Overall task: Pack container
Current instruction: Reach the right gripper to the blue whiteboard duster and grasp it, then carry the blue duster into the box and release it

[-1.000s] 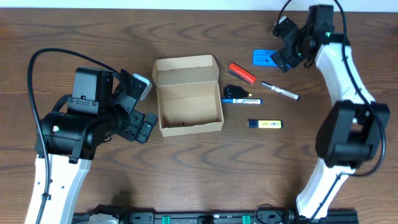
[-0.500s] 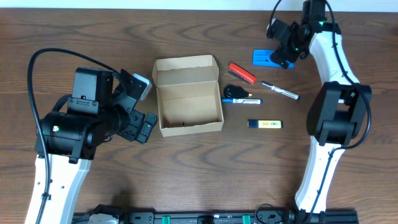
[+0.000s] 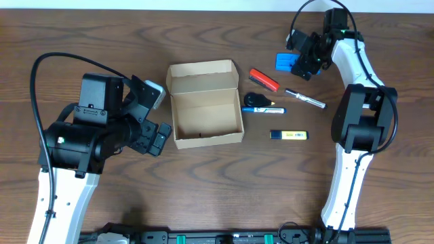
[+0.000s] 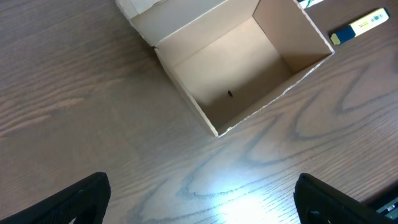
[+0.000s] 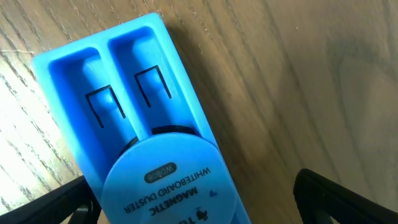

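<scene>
Right arm has come down and slightly left over the last second, and the right end effector [image 3: 305,62] now hangs directly over the blue whiteboard duster [image 5: 143,143]. Left arm, box and loose items haven't shifted. Right jaws are wide open, fingertips [image 5: 339,196] straddling the duster in the wrist view. No contact that I can see, nothing gripped. Left end effector [image 3: 157,116] is also fully open and holding nothing, parked just left of the container [image 3: 203,102] with its camera looking down into it. Container sits mid-bench, flap lid folded back on the far side, and is empty apart from a small dark speck on the floor. So progress is effectively zero: nothing packed yet. Still out on the bench, all to the right of the box: duster, red stapler [image 3: 264,79], small black item [image 3: 254,99] just beside the box wall, blue pen [image 3: 263,109] under it, black-and-silver marker [image 3: 305,99], yellow-labelled stick [image 3: 289,135]. My read is that the current step is the approach for the first pick, with the duster as the target. Remaining work: close on it, carry it left and drop it in, repeat for the other five, then probably shut the flap. The duster lies flat and wide, so the grip needs to land across its narrow side.
</scene>
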